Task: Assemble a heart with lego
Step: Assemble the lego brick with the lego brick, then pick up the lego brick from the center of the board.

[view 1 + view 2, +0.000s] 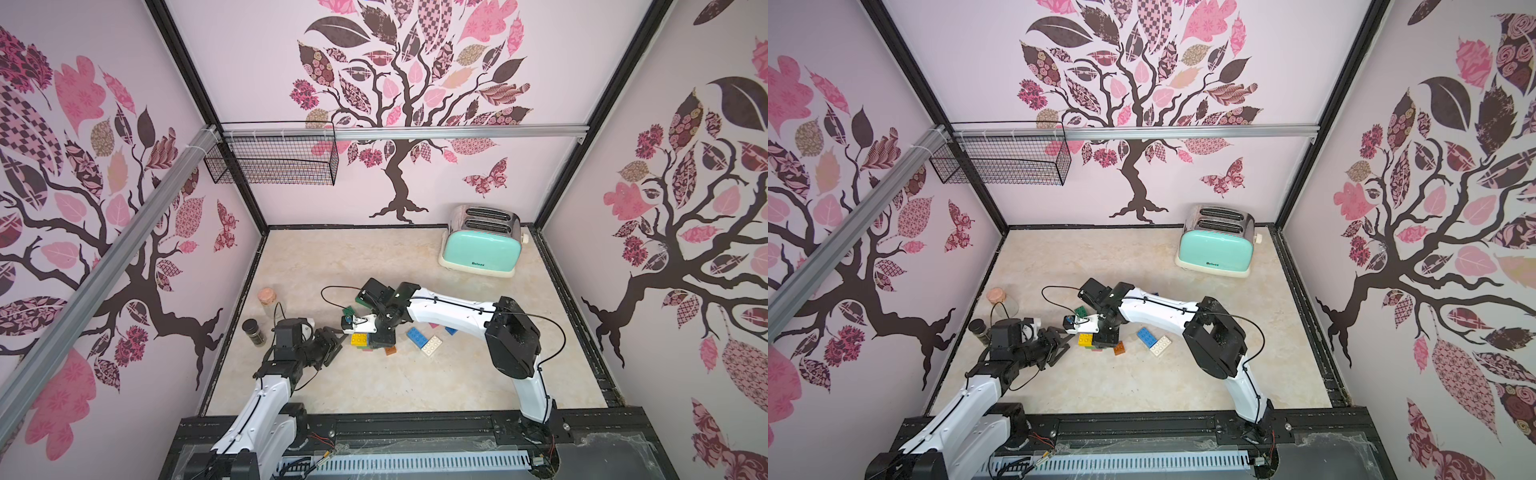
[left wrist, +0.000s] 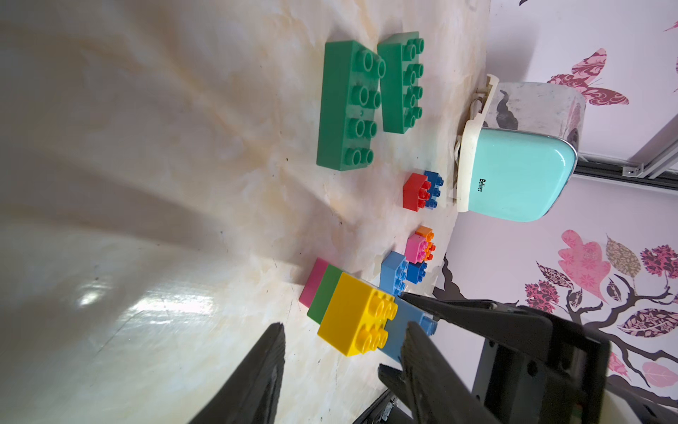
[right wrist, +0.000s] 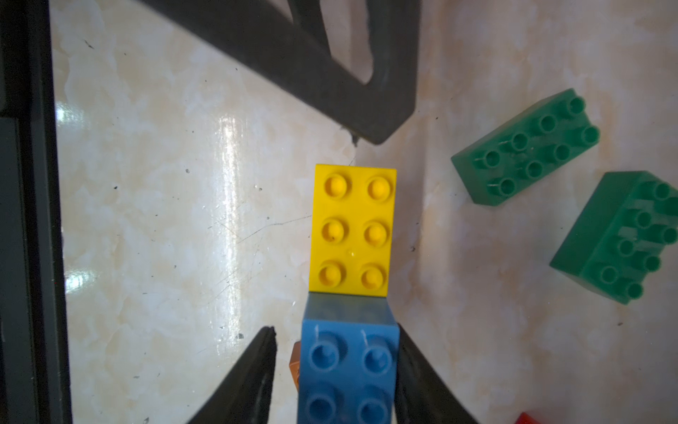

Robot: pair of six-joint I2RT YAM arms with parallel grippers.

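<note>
Seemingly at the letting-go of the blue brick [image 3: 348,367], set end-on against the yellow brick [image 3: 352,227] near the middle of the tabletop [image 1: 415,386], right gripper [image 3: 335,332] spread loose around it, left gripper [image 2: 345,330] open and empty just beside the yellow; next, likely: back off straight without nudging, then fetch a loose green brick [image 3: 524,147].

In both top views, at mid-frame, the right arm [image 1: 449,309] hides much of the bricks [image 1: 415,336]. In the right wrist view the blue brick [image 3: 348,370] is cut off by the edge, a brown brick [image 3: 295,361] is mostly hidden behind it, and only a corner of a red brick [image 3: 528,419] shows.
</note>
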